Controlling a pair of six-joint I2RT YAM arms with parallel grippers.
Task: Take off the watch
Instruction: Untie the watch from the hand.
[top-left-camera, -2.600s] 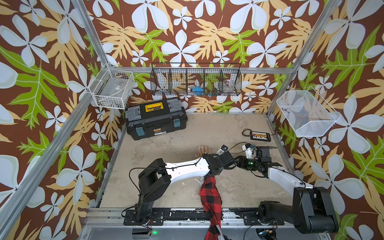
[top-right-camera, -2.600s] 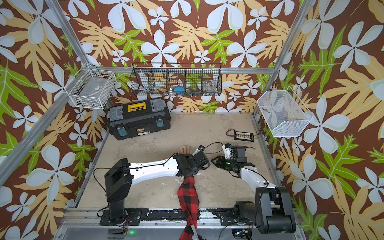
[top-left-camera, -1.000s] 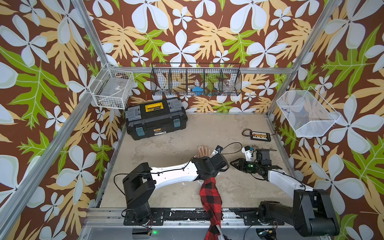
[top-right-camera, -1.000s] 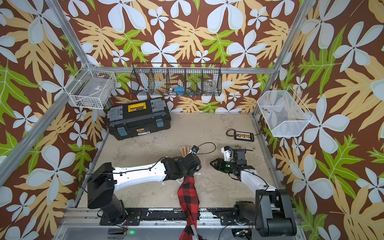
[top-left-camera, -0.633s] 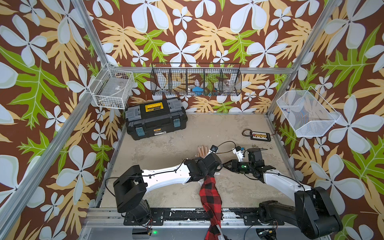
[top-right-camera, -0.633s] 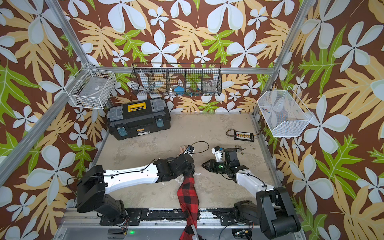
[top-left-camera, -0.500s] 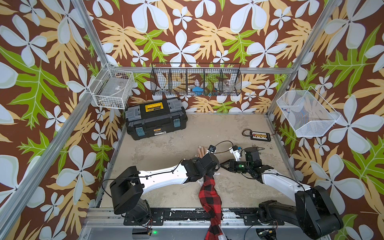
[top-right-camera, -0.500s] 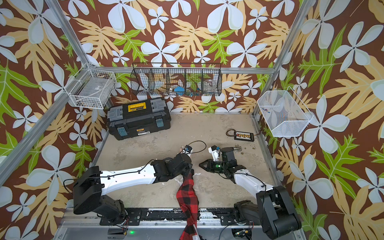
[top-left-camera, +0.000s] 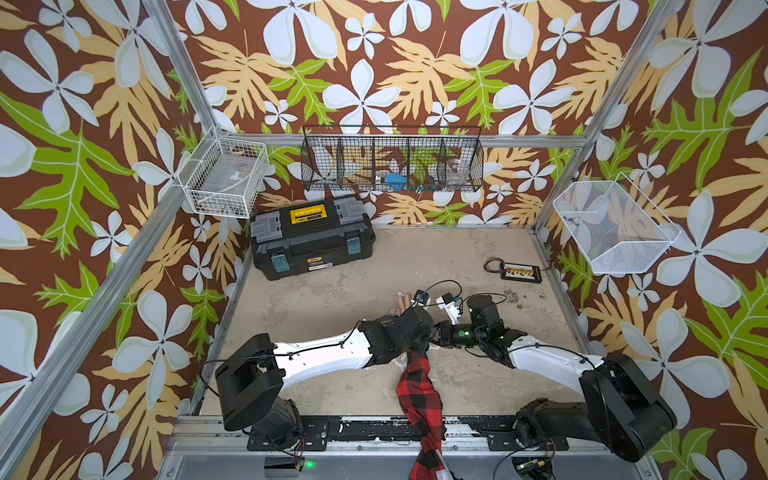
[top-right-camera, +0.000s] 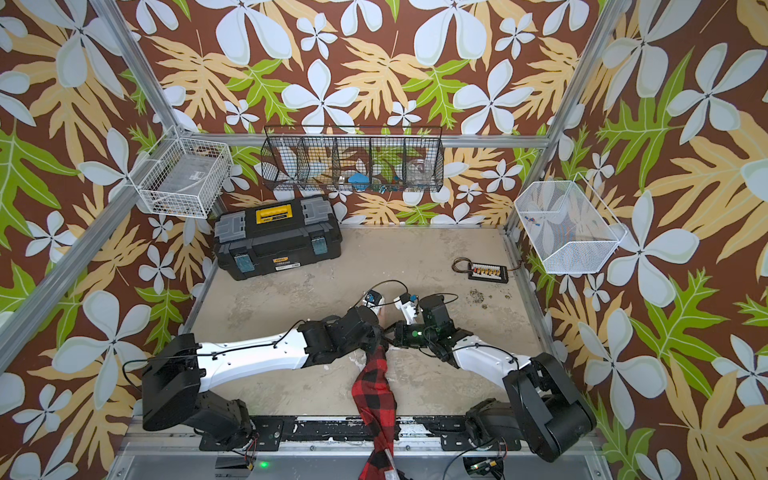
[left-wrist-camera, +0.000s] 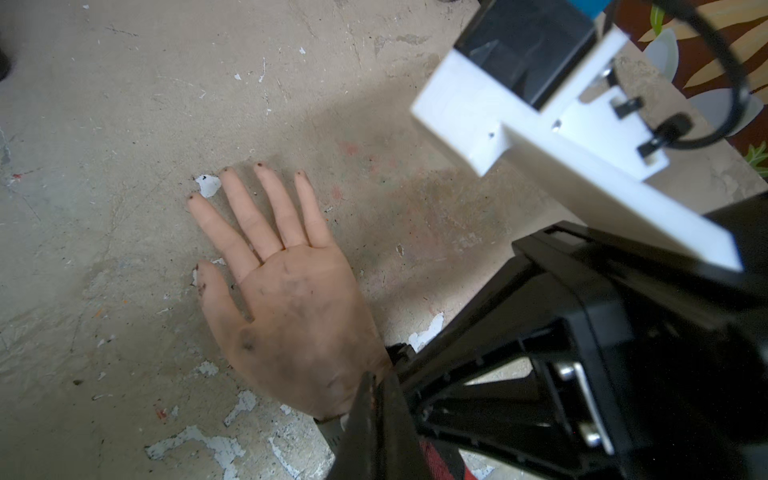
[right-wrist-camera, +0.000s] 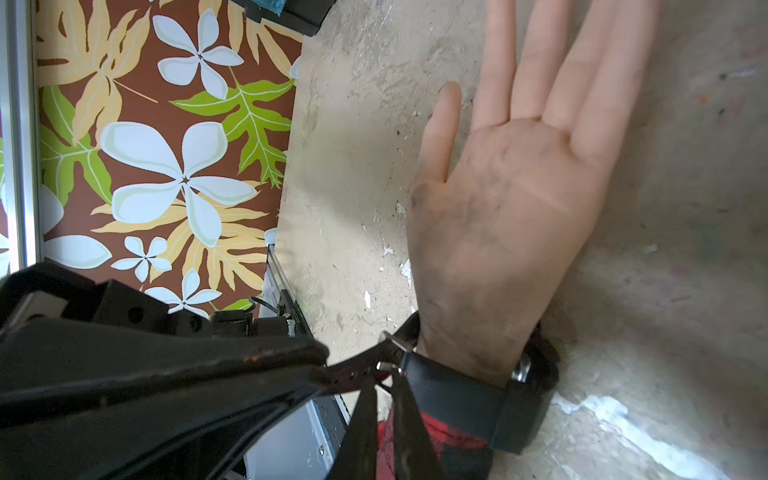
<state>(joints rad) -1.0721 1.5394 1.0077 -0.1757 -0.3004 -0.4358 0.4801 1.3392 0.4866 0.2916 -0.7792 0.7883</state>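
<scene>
The left gripper (right-wrist-camera: 322, 368) clamps the watch (right-wrist-camera: 457, 399) strap's end, the right gripper is closing at the buckle (right-wrist-camera: 392, 353); a crooked pull could jam it.

text: none legible | toolbox (top-left-camera: 311, 237) labels: yellow, orange-white, too small to read

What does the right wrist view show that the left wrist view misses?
Right wrist only: the watch banded round the wrist, its metal buckle, and the left gripper pinched on the strap's free end. Left wrist only: all five fingertips of the dummy hand and the right arm's white camera mount. Both: the hand flat on the table, the red plaid sleeve, the left gripper shut at the wrist.
</scene>
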